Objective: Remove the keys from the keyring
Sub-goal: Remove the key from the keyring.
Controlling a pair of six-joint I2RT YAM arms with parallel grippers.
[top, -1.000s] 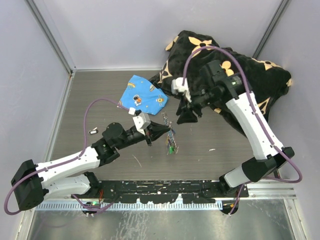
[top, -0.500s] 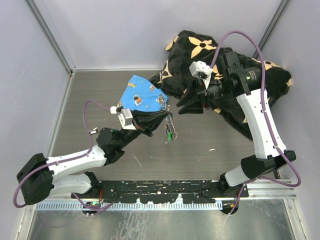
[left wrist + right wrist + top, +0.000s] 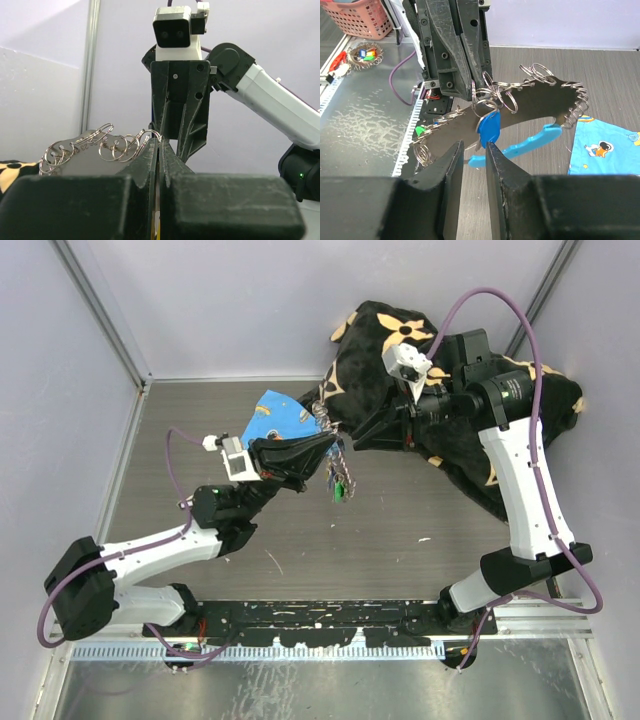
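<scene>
Grey table (image 3: 400,560) under blue cloth (image 3: 282,420) (printed) and black floral blanket (image 3: 370,350)

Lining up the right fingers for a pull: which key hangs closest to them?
The blue-headed key, dangling from the keyring just beyond the gap between the right fingers. The green-headed key hangs farther off, at the bunch's bottom.

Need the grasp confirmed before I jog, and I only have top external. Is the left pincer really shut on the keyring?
Observer: Yes. Left wrist view shows the left pincer shut, with the keyring pinched at its tips.
Operator: Right pincer?
Observer: Right wrist view shows the right pincer open, with a gap between its fingers.
Operator: Which key is nearest it?
Observer: A blue-headed key hangs just beyond it, beside the light-blue curved piece.
</scene>
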